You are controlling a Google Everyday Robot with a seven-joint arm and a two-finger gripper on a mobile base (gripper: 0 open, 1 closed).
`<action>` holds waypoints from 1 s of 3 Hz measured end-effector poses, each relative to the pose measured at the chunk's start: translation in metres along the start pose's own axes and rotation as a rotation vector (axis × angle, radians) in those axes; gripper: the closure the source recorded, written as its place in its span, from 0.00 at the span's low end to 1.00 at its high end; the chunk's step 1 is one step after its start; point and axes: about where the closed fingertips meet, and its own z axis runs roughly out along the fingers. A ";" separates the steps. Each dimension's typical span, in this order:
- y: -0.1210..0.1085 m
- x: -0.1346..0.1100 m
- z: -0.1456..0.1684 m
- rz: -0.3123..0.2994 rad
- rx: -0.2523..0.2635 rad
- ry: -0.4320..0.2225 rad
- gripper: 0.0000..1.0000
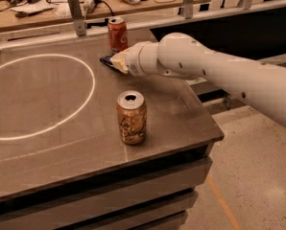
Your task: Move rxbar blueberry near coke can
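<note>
The rxbar blueberry [107, 60] is showing as a dark blue sliver at the very tip of my gripper [120, 63], toward the far edge of the bench [47, 152] and nearer its right side than its left. Only the bar's left end is sticking out. The rest is lying hidden behind the gripper's pale nose, so its long axis seems to be running in under me, left to right, though I am judging that from a small piece. I cannot tell how far the gripper is open, nor whether it is gripping the bar or only pressing against it. I also cannot tell whether the bar is resting on the bench top or hanging just clear of it.

What the move is turning on is this: the coke can [117, 34] is standing upright just beyond the bar, toward the far edge and a touch to the right, near but apart from it. So the bar is already lying close to its mark. I am judging that any further travel should be a small nudge toward the far edge, with care that my arm [220, 75], reaching in from the right edge, is not clipping the can.

Outward from there, a tan can [131, 118] is standing upright near the front edge, well apart from both, and a white ring [92, 80] is marking the left half of the top.
</note>
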 end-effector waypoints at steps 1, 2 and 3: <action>0.000 0.002 0.002 0.014 -0.009 0.016 0.61; -0.002 0.006 0.000 0.029 -0.010 0.026 0.30; -0.004 0.008 -0.004 0.039 -0.007 0.028 0.07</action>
